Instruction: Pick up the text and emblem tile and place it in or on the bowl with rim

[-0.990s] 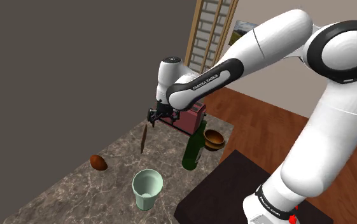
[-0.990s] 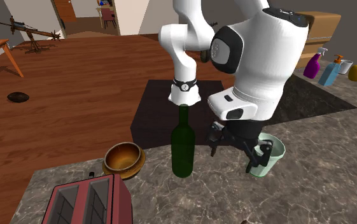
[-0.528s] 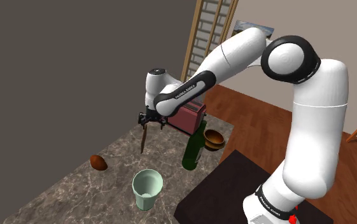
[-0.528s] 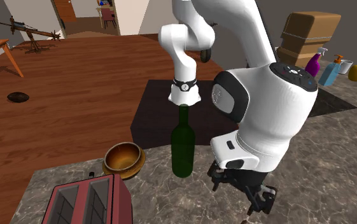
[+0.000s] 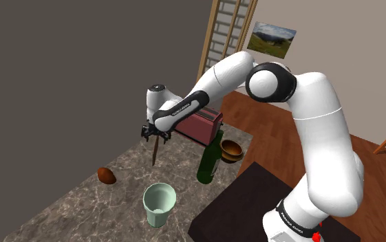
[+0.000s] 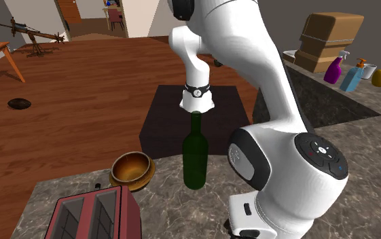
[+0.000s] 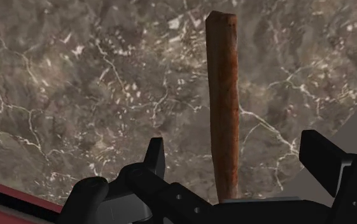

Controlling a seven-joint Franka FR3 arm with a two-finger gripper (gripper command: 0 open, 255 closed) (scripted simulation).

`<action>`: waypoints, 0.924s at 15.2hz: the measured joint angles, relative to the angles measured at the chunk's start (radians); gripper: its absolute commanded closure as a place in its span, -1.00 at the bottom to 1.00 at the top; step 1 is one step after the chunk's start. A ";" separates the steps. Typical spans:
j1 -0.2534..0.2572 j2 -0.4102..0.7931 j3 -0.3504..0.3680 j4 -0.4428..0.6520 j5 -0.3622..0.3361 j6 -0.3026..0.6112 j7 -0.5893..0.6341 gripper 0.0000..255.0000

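Observation:
The tile (image 5: 155, 152) is a thin brown slab standing upright on its edge on the dark marble counter (image 5: 126, 189). My gripper (image 5: 153, 131) hangs right over its top, pointing down, open. In the wrist view the tile (image 7: 223, 95) rises edge-on between the two black fingers (image 7: 154, 158), nearer the left one; neither finger touches it. The gripper (image 7: 234, 151) holds nothing. The brown bowl with rim (image 5: 231, 150) sits near the counter's far corner, and shows again as the bowl (image 6: 132, 168) beside the toaster.
A green bottle (image 5: 208, 161) stands between the tile and the bowl. A red toaster (image 5: 201, 126) is behind the gripper. A pale green cup (image 5: 159, 204) and a brown rounded object (image 5: 106, 175) sit nearer the camera. A dark wall borders the counter.
The arm swung toward the shoulder view's left, carrying the gripper from near the toaster to above the tile. The jaws stayed open. Nothing on the counter moved.

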 measured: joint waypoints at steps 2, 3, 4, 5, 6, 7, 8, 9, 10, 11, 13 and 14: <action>0.004 0.036 -0.009 0.030 -0.003 0.008 0.006 -1.00; 0.006 0.050 -0.012 0.038 -0.006 0.014 0.009 -1.00; 0.006 0.060 -0.015 0.042 -0.008 0.021 0.010 -1.00; 0.007 0.074 -0.018 0.049 -0.010 0.028 0.011 -1.00; 0.009 0.088 -0.021 0.057 -0.013 0.033 0.012 -1.00; 0.011 0.102 -0.024 0.066 -0.015 0.039 0.014 -1.00; 0.011 0.108 -0.026 0.064 -0.017 0.047 0.015 -1.00; 0.010 0.110 -0.027 0.064 -0.017 0.048 0.015 -1.00; 0.010 0.111 -0.027 0.065 -0.018 0.049 0.015 -1.00; 0.010 0.112 -0.028 0.065 -0.018 0.050 0.015 -1.00; 0.010 0.112 -0.028 0.066 -0.018 0.050 0.015 -1.00; 0.010 0.112 -0.028 0.066 -0.018 0.050 0.015 -1.00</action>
